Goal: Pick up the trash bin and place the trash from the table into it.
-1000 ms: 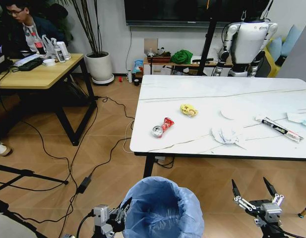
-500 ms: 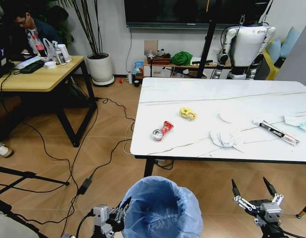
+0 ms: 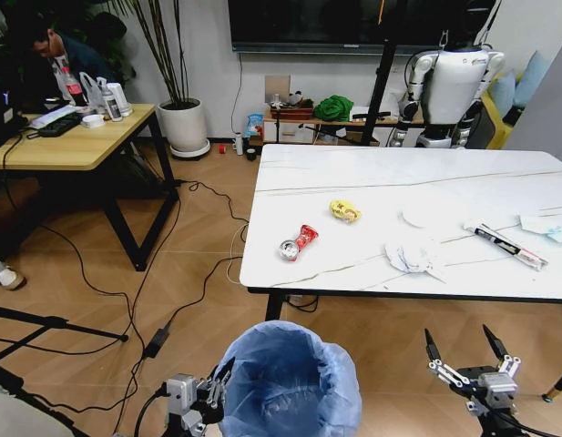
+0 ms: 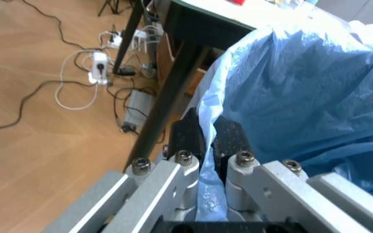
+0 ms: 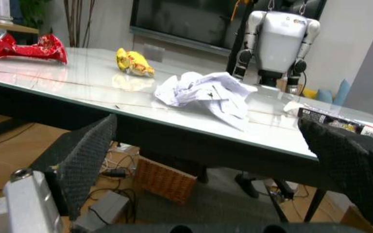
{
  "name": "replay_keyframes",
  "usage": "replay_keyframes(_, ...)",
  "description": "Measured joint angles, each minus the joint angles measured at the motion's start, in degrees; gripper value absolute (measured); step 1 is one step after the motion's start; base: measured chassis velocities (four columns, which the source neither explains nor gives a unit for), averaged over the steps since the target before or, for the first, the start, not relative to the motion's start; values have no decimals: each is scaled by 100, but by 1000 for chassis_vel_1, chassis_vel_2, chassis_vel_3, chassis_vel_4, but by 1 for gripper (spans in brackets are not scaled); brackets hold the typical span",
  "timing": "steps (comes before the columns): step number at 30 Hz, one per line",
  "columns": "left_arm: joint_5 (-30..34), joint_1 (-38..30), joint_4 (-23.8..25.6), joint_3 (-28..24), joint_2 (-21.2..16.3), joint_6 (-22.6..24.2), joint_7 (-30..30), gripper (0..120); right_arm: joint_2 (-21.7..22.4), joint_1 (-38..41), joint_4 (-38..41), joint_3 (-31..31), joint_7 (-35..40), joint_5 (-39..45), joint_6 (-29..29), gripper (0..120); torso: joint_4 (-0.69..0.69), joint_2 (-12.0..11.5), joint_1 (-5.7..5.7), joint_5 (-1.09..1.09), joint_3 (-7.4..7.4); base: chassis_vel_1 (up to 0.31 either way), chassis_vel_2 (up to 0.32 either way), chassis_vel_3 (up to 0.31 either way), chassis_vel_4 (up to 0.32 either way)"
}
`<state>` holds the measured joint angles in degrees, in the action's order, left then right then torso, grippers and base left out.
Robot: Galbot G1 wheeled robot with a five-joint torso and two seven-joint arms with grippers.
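Note:
The trash bin [image 3: 285, 378], puffed over with a light-blue bag [image 4: 303, 87], hangs low in front of me. My left gripper [image 3: 212, 391] [image 4: 207, 138] is shut on the bag's rim at the bin's left side. On the white table [image 3: 372, 177] lie the trash pieces: a crushed red can [image 3: 297, 243] [image 5: 18, 46], a yellow wrapper [image 3: 345, 211] [image 5: 133, 62], crumpled white paper [image 3: 408, 257] [image 5: 206, 92], a white disc [image 3: 417, 216], a long thin wrapper [image 3: 506, 246] [image 5: 342, 126] and a pale-blue tissue [image 3: 546, 226]. My right gripper [image 3: 459, 341] [image 5: 206, 121] stands open below the table's near edge.
A tan wooden desk [image 3: 71, 137] stands at the left. Cables [image 3: 171, 273] and a power brick [image 3: 156, 339] trail over the floor, and tripod legs [image 3: 44, 319] reach in at the lower left. Another robot [image 3: 449, 82] stands behind the table. A black table leg [image 4: 167, 92] is close to the bin.
The whole head view has shifted slightly, so the camera moved. The left gripper stays clamped on the bag and the right gripper stays open in the same pose.

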<state>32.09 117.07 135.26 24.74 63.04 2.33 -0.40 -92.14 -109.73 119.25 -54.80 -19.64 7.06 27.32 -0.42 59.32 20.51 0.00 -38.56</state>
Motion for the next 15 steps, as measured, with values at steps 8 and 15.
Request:
replay_keyframes(8, -311, -21, 29, 23, -27, 112, -195, 0, 0, -31, 25, -5, -1, -4, -10, 100, 0, -23, -11, 0, 13, 0, 0, 0, 0)
replay_keyframes(15, 40, 114, 187, -95, -4, 389, -530, 0, 12, -197, 312, -1, 140, 133, -232, 100, -2, -37, -17, 1, 21, 0, 0, 0, 0)
